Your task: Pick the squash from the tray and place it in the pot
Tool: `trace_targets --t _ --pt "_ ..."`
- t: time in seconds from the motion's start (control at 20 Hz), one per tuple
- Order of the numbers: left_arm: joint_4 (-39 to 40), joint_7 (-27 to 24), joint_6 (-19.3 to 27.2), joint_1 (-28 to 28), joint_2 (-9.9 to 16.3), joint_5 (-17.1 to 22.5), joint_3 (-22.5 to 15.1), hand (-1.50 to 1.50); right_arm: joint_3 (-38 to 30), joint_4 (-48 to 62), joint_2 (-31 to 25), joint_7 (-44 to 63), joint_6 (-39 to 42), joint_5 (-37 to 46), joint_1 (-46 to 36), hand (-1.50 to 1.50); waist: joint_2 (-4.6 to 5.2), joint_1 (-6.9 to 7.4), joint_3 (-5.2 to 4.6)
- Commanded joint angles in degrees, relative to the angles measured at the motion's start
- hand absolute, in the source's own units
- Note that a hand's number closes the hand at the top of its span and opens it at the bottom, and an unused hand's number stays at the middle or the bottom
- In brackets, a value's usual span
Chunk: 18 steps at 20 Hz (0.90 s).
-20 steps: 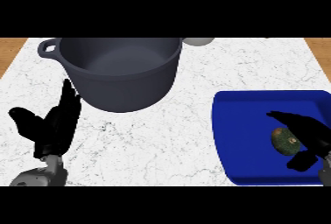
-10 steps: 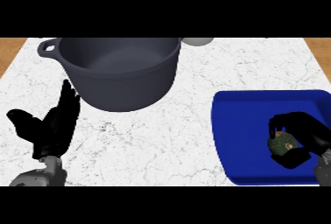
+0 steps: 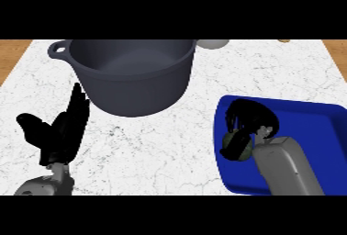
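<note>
— Black fingers of my right hand (image 3: 245, 126) are curled in tight over the left part of the blue tray (image 3: 311, 120), knuckles toward twelve o'clock. What do you make of the hold?

— They look wrapped around something, but your hand hides nearly all of it. Is the squash (image 3: 238, 153) in there?

— I believe so. Only a dark olive sliver shows at six o'clock under my palm, touching the tray floor or just above it; I can't tell which. Whether my thumb is truly under it, I can't tell either.

— So what could go wrong?

— If the curl covers only the top of the squash, I judge it could roll out as I lift, back onto the tray. The tray's raised lip sits at nine o'clock from my hand, right on the way to the dark grey pot (image 3: 132, 75), which stands well apart at about ten o'clock. A low carry could clip that lip or the pot's wall.

— And your other hand?

— My left hand (image 3: 58, 131) rests open at the view's lower left, fingers pointing up, near the pot's base and holding nothing on the white marble counter (image 3: 169, 151).
</note>
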Motion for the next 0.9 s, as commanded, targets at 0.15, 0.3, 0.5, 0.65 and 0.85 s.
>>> trace_targets --t 0.15,0.3,0.5,0.65,0.85 --pt "1.04 -2.22 -0.16 -0.28 -2.43 -0.39 -2.14 0.00 0.49 -0.08 5.46 26.90 -1.14 -3.60 -18.30 1.50 -0.14 -0.55 0.19" --pt "3.52 -0.74 -1.45 -3.83 0.09 1.57 1.58 0.00 -1.05 -2.49 5.52 29.87 -0.52 -4.38 -25.20 1.50 -0.17 -1.66 0.22" --pt "-1.33 1.09 -1.42 -0.46 -0.07 0.76 -0.21 0.00 -6.75 0.89 5.55 30.61 -0.24 -6.95 -36.88 1.50 -0.16 -1.08 0.29" --pt "1.03 1.24 -0.87 -4.56 -0.03 0.88 1.11 0.00 -10.10 4.79 4.96 28.46 -2.60 -5.66 -45.14 1.50 0.06 -1.31 0.28" --pt "2.68 -1.44 -0.93 -3.39 -1.40 -0.12 -0.08 0.00 -11.59 8.51 4.09 22.14 -6.12 -4.66 -54.89 1.50 0.29 -0.95 0.26"
